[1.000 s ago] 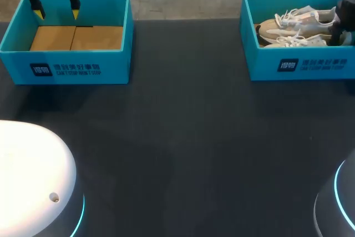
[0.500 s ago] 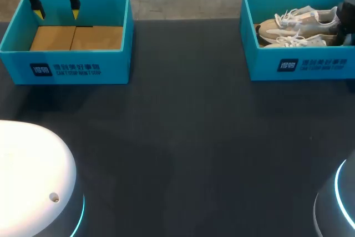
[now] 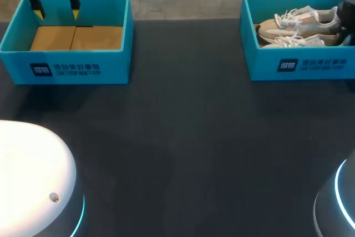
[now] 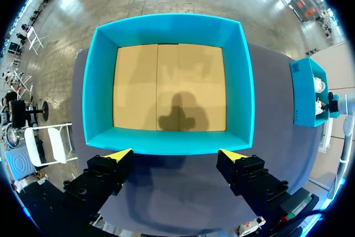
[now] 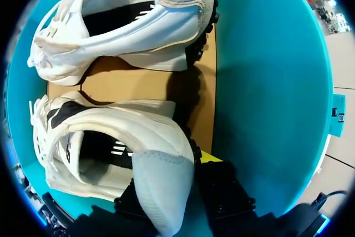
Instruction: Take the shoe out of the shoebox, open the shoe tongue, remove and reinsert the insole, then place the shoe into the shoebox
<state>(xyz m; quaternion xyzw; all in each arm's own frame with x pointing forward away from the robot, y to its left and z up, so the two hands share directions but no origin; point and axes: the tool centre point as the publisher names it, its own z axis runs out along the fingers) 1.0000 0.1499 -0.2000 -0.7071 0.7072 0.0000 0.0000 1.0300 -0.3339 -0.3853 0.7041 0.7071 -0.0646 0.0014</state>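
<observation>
Lying in the shoebox [image 3: 299,66] at the far right corner of the tabletop [image 3: 183,148], the shoe [image 3: 294,41] is seen against the box's near wall, with its toe turned toward the tabletop's middle and its heel toward the right edge. A second shoe [image 3: 299,23] is set beside it along the far wall and faces the same way, and white laces [image 3: 288,15] are spread loosely over both. In the right wrist view the shoe [image 5: 111,148] is shown from the heel end. Its dark opening is exposed, its grey heel is laid right across the right gripper [image 5: 173,162], and the second shoe [image 5: 127,20] is ahead of it. Brown cardboard is visible between the two, and the shoebox's blue wall [image 5: 266,70] rises to one side. The right gripper is closed on the heel, and the heel covers most of it.

At the far left corner of the tabletop a second blue box [image 3: 66,67] is placed, with only its cardboard floor [image 4: 166,87] on show inside. The left gripper [image 3: 55,10] is held above that box's near side. It is spread wide and nothing is gripped. In its own view the left gripper [image 4: 176,155] is seen just short of the box's blue wall [image 4: 166,140].
</observation>
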